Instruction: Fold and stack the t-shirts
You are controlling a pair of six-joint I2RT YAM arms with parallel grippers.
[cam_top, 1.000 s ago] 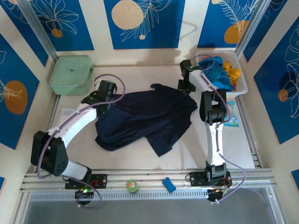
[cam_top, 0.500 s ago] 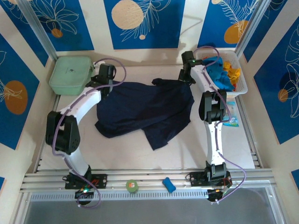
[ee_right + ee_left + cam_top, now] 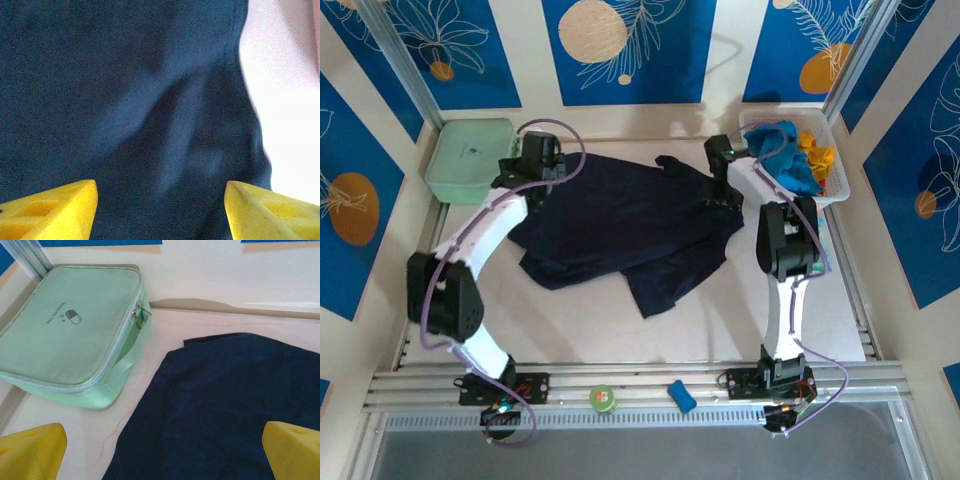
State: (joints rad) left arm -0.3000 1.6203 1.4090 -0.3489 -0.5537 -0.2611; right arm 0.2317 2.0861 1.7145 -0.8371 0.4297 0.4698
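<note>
The large dark navy t-shirt [image 3: 620,225] lies spread across the middle of the table, with one flap folded out toward the front. My left gripper [image 3: 538,165] stands open over its back left corner [image 3: 225,405], yellow fingertips [image 3: 30,452] wide apart. At the shirt's back right part [image 3: 140,100] my right gripper [image 3: 724,192] is open too, and its fingertips [image 3: 50,207] straddle the rumpled cloth. The turquoise-blue t-shirt [image 3: 783,155] and the orange-yellow t-shirt [image 3: 817,155] lie bunched in the white mesh basket [image 3: 840,192].
A pale mint-green box [image 3: 470,160] sits at the back left, close to the navy shirt's corner [image 3: 65,335]. A green tape roll [image 3: 604,399] and a small blue object [image 3: 682,396] rest on the front rail. A small packet [image 3: 817,252] lies by the right arm.
Both arms reached toward the back and the navy shirt slid back and left with them, spreading wider. The right gripper has since come a little nearer.
</note>
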